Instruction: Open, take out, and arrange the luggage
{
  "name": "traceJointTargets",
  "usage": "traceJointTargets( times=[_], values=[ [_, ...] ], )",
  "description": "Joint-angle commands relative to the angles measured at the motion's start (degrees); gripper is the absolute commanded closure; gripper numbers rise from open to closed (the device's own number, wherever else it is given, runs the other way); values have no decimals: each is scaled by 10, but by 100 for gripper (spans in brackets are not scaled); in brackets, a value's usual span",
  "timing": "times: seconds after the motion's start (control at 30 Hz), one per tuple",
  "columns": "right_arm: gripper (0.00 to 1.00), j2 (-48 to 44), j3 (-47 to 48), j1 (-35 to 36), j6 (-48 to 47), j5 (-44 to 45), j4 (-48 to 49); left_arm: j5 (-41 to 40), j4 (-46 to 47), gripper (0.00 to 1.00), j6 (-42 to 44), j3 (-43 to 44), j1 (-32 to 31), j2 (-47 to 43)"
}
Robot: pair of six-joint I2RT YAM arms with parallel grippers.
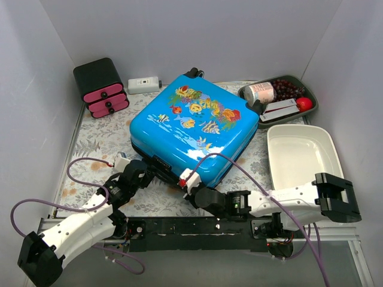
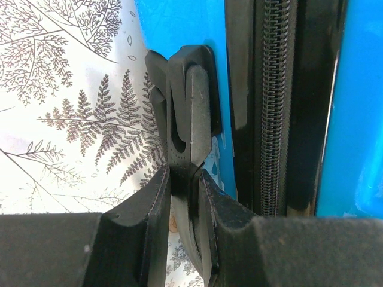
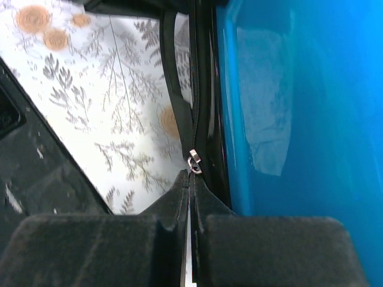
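Looking down from above, you can see the luggage (image 1: 188, 128) lying flat in the middle of the table (image 1: 96, 140). Its fish side is up and its lid is shut. It is turned so that one corner points back at your arms.

Your left gripper (image 2: 183, 179) is at the near left side of the luggage. Its fingers (image 2: 152, 227) are close together and they pinch the black handle (image 2: 190, 101) between them. The handle sticks out from the blue side, just beside the black zipper (image 2: 272, 107) that runs along that side.

Your right gripper (image 3: 190, 182) is at the near corner of the luggage, at the height of the zipper. Its fingers (image 3: 161, 239) are pressed tight together. A small silver zipper ring (image 3: 194, 162) sits right at their tips. You cannot tell from the pictures if a pull tab is caught between them.

A black box (image 1: 100, 88) with pink drawers stands in the far left corner, and a white plug block (image 1: 143, 85) lies just beside it. A dark tray (image 1: 287, 76) sits at the far right, with grapes (image 1: 288, 88), a can (image 1: 260, 92) and something red in it. A white tub (image 1: 299, 158) sits near the right side of the luggage, between the tray and your right arm.
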Motion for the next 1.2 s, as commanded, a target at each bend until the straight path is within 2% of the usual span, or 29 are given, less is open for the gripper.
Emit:
traceJointTargets(
  times=[0.0, 0.13, 0.27, 0.3, 0.33, 0.37, 0.4, 0.43, 0.47, 0.5, 0.53, 0.63, 0.67, 0.7, 0.73, 0.83, 0.9, 1.03, 1.17],
  values=[
    [99, 66, 76, 8, -26, 16, 199, 84, -78, 100, -216, -19, -28, -17],
    [99, 127, 138, 4, -38, 25, 204, 88, -81, 100, -214, -19, -30, -14],
    [98, 168, 177, -9, -8, -28, 174, 85, -86, 100, -206, -14, -33, -15],
    [92, 170, 185, -11, 2, -32, 162, 82, -89, 100, -201, -11, -33, -17],
    [75, 170, 192, -13, 10, -39, 118, 79, -103, 100, -200, -2, -33, -17],
    [69, 166, 201, -13, 19, -44, 92, 76, -111, 100, -197, 3, -33, -17],
    [63, 163, 215, -13, 47, -47, 60, 69, -117, 93, -176, 9, -33, -19],
    [52, 158, 219, -14, 59, -50, 1, 66, -126, 90, -165, 20, -33, -19],
    [47, 144, 221, -14, 72, -60, -29, 63, -127, 84, -151, 26, -33, -21],
    [44, 134, 221, -14, 102, -67, -58, 64, -128, 65, -107, 33, -32, -19],
    [39, 123, 223, -14, 117, -74, -84, 64, -144, 59, -93, 41, -33, -17],
    [32, 83, 244, -14, 173, -112, -224, 63, -197, 40, -22, 85, -33, -10],
    [30, 66, 252, -14, 187, -123, -291, 63, -206, 36, -1, 99, -33, -12],
    [29, 60, 262, -14, 203, -123, -333, 63, -215, 33, 13, 108, -33, -18],
    [26, 52, 277, -14, 235, -117, -365, 66, -235, 21, 41, 114, -33, -20],
    [17, 21, 300, -20, 277, -86, -475, 88, -227, 5, 95, 134, -33, -35],
    [14, -8, 305, -44, 313, -67, -522, 115, -221, 2, 131, 144, -33, -41],
    [14, -65, 284, -112, 305, -109, -499, 155, -192, 2, 159, 157, -33, -61],
    [14, -122, 275, -141, 295, -81, -495, 234, -145, 2, 196, 149, -33, -105]
  ],
)
